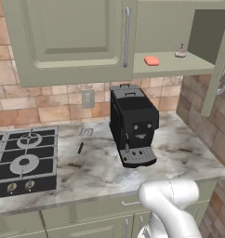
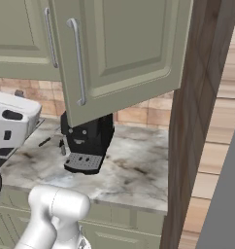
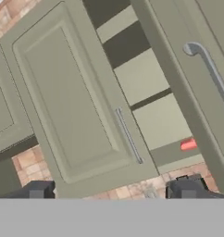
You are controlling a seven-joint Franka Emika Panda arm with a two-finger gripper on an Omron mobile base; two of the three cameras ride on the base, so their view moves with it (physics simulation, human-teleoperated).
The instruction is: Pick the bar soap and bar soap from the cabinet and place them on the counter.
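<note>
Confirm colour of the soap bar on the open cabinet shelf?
Coral-red bar soap; clearest in the left base view.

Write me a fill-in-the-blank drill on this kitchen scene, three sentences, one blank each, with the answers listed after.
1. The coral-red bar soap lies on the lowest shelf of the cabinet, whose right-hand door stands ____.
2. On the counter below the cabinet stands a black ____ machine.
3. In the hand view the gripper has its two finger tips wide ____, with nothing between them.

Missing words: open; coffee; apart
</note>
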